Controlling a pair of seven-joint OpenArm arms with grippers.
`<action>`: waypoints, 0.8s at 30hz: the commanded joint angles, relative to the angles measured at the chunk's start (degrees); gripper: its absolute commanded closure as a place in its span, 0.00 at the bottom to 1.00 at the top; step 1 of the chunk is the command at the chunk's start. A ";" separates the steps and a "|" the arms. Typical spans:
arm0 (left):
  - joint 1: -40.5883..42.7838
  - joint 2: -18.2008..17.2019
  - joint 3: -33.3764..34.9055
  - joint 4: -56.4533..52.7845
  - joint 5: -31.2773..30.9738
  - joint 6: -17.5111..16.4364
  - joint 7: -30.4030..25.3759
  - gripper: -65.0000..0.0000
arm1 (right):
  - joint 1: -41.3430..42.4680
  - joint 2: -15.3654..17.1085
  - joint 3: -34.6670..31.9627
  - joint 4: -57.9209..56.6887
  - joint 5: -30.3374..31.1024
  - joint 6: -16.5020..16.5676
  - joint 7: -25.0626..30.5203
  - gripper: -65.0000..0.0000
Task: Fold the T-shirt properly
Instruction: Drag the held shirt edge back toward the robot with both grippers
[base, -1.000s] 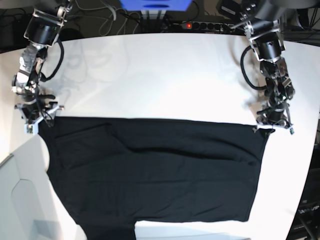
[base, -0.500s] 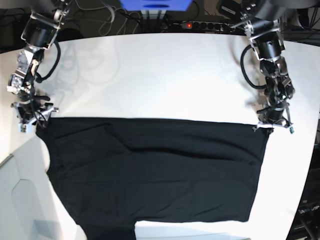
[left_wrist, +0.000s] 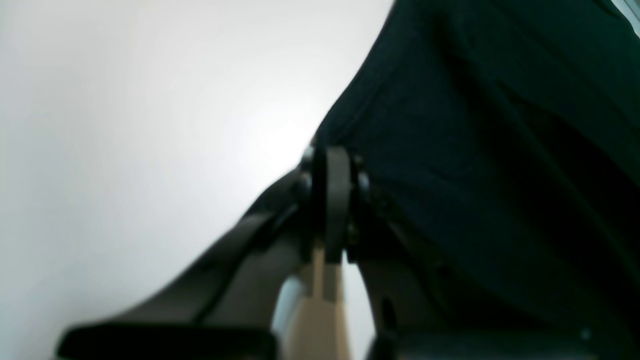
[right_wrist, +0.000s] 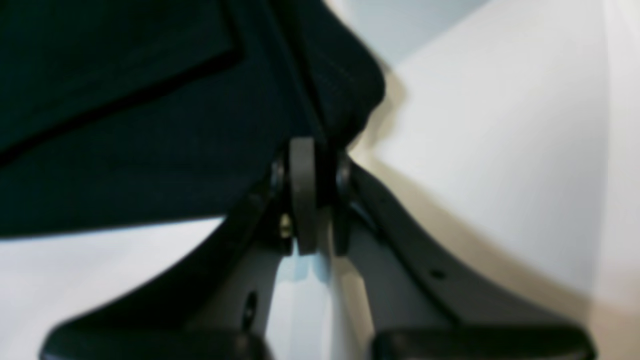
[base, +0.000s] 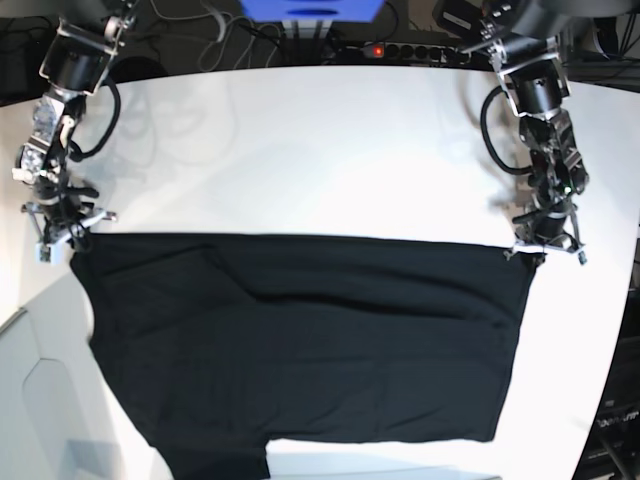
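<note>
Over on the left of the base view we've got the right end effector (base: 62, 232) sitting at the far left corner of the T-shirt (base: 300, 340), and its wrist camera shows the fingers (right_wrist: 302, 195) pressed together with a fold of black cloth pinched between them, so that corner's grabbed.

In the middle, the T-shirt is spread flat and wide on the white tabletop (base: 320, 150), its far edge running pretty straight between the two arms, with a few soft creases across it and the near edge reaching the front of the tabletop.

On the right, our left end effector (base: 545, 250) is down at the other far corner, also clamped shut on the shirt's edge (left_wrist: 450, 150), per its wrist view.
</note>
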 joint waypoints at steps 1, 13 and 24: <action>1.60 -0.15 0.10 0.95 1.64 1.33 4.89 1.00 | -0.41 1.14 0.38 1.99 -1.38 -0.16 -1.42 1.00; 16.02 2.05 -1.66 20.73 1.55 1.33 4.89 1.00 | -10.17 0.78 1.70 19.84 -1.29 7.31 -1.86 1.00; 18.04 2.93 -5.26 35.41 1.55 1.33 4.98 1.00 | -7.54 0.70 1.87 26.17 -1.64 7.40 -2.91 1.00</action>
